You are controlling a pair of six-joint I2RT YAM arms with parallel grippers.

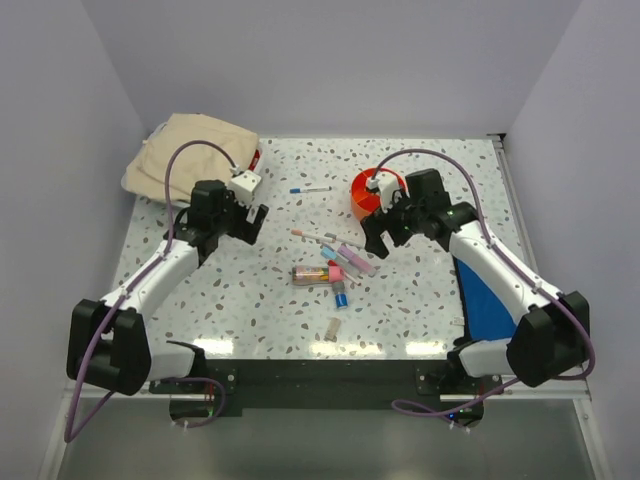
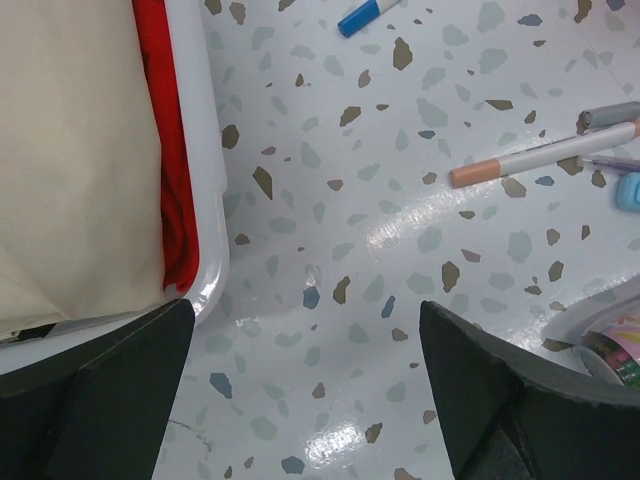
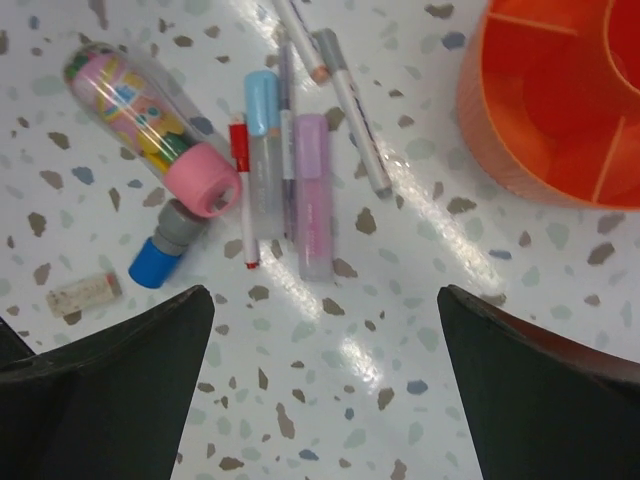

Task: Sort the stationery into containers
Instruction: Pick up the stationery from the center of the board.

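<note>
The stationery lies mid-table: a clear tube point(image 1: 311, 274) with colourful contents and a pink cap point(image 3: 203, 180), a pale blue marker point(image 3: 264, 150), a pink marker point(image 3: 312, 195), a thin red-tipped pen point(image 3: 243, 195), a grey-tipped pen point(image 3: 352, 110), an orange-tipped pen point(image 2: 540, 158), a blue-tipped pen point(image 1: 310, 189) and a short blue-and-grey marker point(image 3: 165, 250). The orange tub point(image 1: 372, 190) stands behind them and looks empty in the right wrist view point(image 3: 560, 100). My right gripper point(image 3: 325, 380) is open and empty, just short of the markers. My left gripper point(image 2: 305, 390) is open and empty over bare table.
A beige cloth bundle point(image 1: 190, 150) lies at the back left, over a white-rimmed red thing point(image 2: 195, 150) close to my left finger. A blue mat point(image 1: 490, 295) lies under my right arm. A small white piece point(image 3: 85, 293) lies near the front.
</note>
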